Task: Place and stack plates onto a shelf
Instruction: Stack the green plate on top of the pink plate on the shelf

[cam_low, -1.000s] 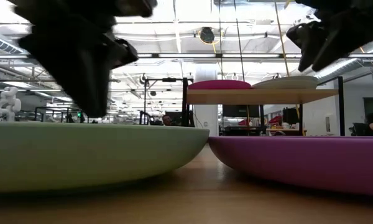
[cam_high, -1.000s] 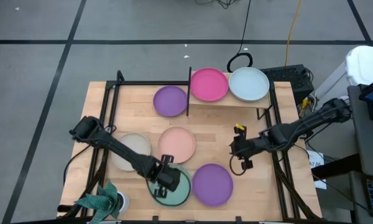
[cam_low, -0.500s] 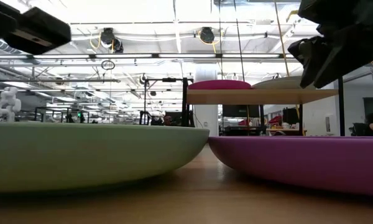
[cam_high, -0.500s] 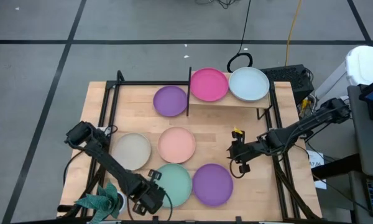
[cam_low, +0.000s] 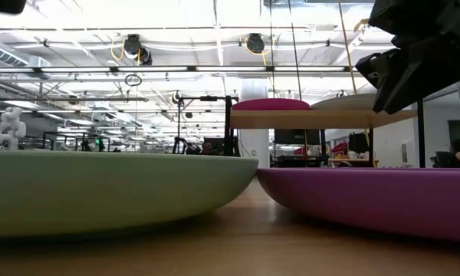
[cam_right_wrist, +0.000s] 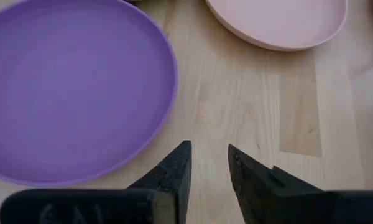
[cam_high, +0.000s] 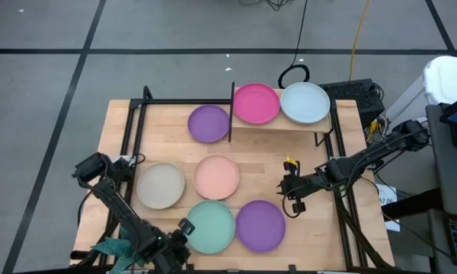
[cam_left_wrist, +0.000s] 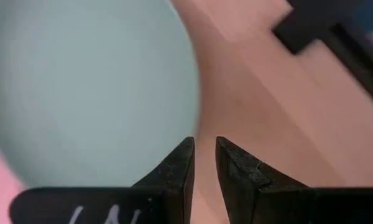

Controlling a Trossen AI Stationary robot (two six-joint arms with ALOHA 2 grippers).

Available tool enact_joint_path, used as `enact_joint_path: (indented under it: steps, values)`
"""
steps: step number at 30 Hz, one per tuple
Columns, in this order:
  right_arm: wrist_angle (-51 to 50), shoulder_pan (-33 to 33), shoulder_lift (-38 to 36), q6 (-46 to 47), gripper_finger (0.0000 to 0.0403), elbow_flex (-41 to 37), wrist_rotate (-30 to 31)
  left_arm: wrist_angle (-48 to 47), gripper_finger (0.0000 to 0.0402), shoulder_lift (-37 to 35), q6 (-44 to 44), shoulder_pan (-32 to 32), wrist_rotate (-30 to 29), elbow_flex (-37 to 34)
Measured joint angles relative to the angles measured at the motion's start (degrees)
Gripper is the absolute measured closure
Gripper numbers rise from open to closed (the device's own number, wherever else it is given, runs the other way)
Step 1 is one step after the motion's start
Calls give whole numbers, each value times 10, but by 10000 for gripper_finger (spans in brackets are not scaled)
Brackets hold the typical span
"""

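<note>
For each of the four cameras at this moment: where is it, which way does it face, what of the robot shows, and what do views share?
High view: above the table, facing straight down; both arms, left gripper beside the mint plate, right gripper over bare wood.
Low view: at tabletop height, facing level toward the shelf; the right gripper hangs at the upper right.
Left wrist view: faces down past its two fingers, narrowly apart, at the mint plate's edge.
Right wrist view: faces down past its fingers at the front purple plate and peach plate.
High and low views share the mint plate and the front purple plate.

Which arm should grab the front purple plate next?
Right. Its tool hovers beside the purple plate, empty, fingers narrowly apart. The left tool sits at the table's front edge, beyond the mint plate.
</note>
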Motion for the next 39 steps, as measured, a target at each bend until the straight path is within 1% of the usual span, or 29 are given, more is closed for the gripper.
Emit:
enact_joint_path:
  steps: [2, 4, 6, 9, 11, 15, 20, 23, 28, 32, 35, 37, 39]
  values:
    - [0, 0, 0, 0, 317, 0, 0, 10, 319, 5, 28, -7, -22, 0]
    - [2, 0, 0, 0, 317, 0, 0, 17, 307, 7, 53, -10, -24, -1]
    - [2, 0, 0, 0, 317, 0, 0, 33, 292, 6, 62, -10, -23, -8]
    - [3, 0, 0, 0, 317, 0, 0, 31, 271, 7, 74, -4, -26, -18]
    - [3, 0, 0, 1, 317, 0, 0, 50, 262, 7, 85, 1, -27, -29]
    - [3, 0, 0, 1, 317, 0, 0, 87, 257, 7, 107, 8, -4, -58]
    - [3, 0, 0, 1, 317, 0, 0, 91, 258, 7, 137, 11, -7, -65]
    - [3, 0, 0, 0, 317, 0, 0, 94, 274, 7, 161, 12, -9, -66]
    - [3, 0, 0, 0, 317, 0, 0, 98, 322, 7, 174, 15, -9, -81]
    - [3, 0, 0, 0, 316, 0, 0, 122, 355, 7, 177, 15, -12, -102]
    - [3, 0, 0, 0, 316, 0, 0, 124, 382, 3, 185, 14, -27, -102]
    - [3, 0, 0, 0, 316, 0, 0, 124, 391, 1, 185, 14, -28, -100]
    - [3, 0, 0, 0, 316, 0, 0, 122, 391, -3, 185, 14, -29, -95]
